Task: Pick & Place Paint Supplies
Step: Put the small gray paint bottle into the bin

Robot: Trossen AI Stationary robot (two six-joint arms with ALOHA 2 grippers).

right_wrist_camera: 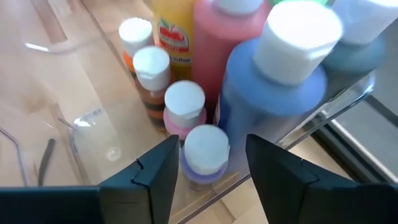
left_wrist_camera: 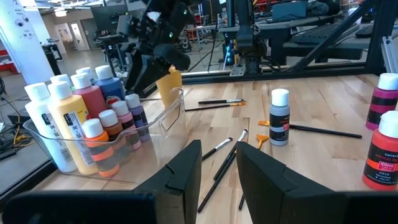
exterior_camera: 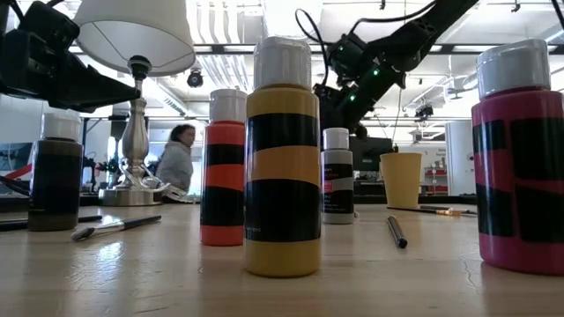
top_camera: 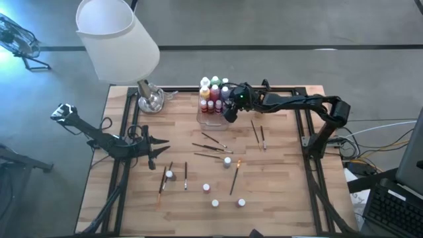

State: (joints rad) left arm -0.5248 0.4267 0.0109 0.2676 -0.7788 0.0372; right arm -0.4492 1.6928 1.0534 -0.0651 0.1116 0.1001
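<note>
High view, done: a cluster of paint bottles (top_camera: 213, 92) is already standing in the clear box (top_camera: 210, 118) at the far edge of the table (top_camera: 277, 192).
High view, left to do: five small bottles (top_camera: 215, 203) and several brushes (top_camera: 211, 148) are lying loose on the wood in front of the box; I am judging the job roughly half finished.
High view, my arms: my right gripper (top_camera: 230, 114) is hovering at the box's right side; my left gripper (top_camera: 160, 146) is waiting above the left part of the table, well apart from the box.
Low view, left to do: a yellow bottle (exterior_camera: 282, 158), an orange bottle (exterior_camera: 224, 169) and a pink bottle (exterior_camera: 520, 158) are standing upright near the camera, not yet boxed; a brush (exterior_camera: 396, 231) is lying flat beyond them.
Left wrist view, tool state: my left fingers (left_wrist_camera: 180, 177) are standing spread with nothing between them; a grey bottle (left_wrist_camera: 279, 118) is waiting upright on the wood ahead.
Right wrist view, tool state: my right fingers (right_wrist_camera: 152, 171) are standing apart directly above a small purple bottle (right_wrist_camera: 205, 155) inside the box; I am seeing nothing pinched between them.
</note>
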